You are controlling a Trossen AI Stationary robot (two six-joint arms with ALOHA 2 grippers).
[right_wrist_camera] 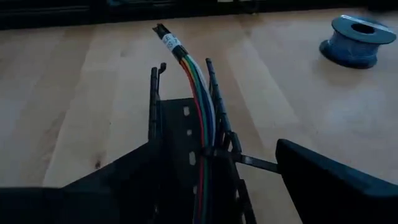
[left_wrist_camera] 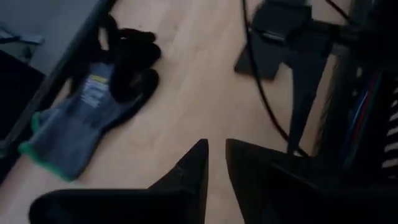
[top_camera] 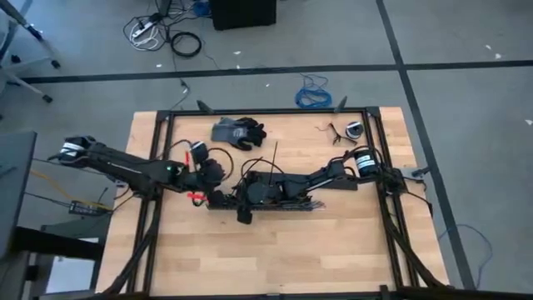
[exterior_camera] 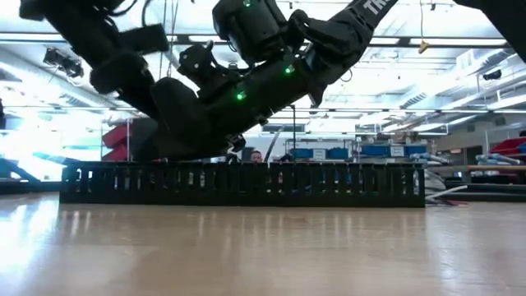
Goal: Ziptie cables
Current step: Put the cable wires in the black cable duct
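Observation:
The cables (right_wrist_camera: 202, 106), a bundle of thin green, red, blue and white wires, lie along a black slotted duct (right_wrist_camera: 180, 130) at the table's middle (top_camera: 275, 205). A thin black zip tie (right_wrist_camera: 252, 163) crosses the bundle, and its tail sticks out sideways. My right gripper (right_wrist_camera: 214, 152) is open over the duct's left end (top_camera: 244, 200), one finger on each side of it. My left gripper (left_wrist_camera: 216, 149) hovers just left of the duct (top_camera: 215, 185). Its fingers stand a narrow gap apart over bare wood, with nothing between them. My right gripper stands astride the duct and the bundle. The zip tie's tail (right_wrist_camera: 267, 167) reaches the edge of one finger (right_wrist_camera: 323, 180); whether it touches that finger, I cannot tell. My left gripper touches nothing.
A grey and black work glove (top_camera: 237, 132) lies at the far middle of the table, also in the left wrist view (left_wrist_camera: 93, 112). A small blue spool (right_wrist_camera: 354, 40) sits at the far right (top_camera: 354, 129). A blue coiled cable (top_camera: 314, 93) lies on the floor beyond the table. The near half of the table is bare wood.

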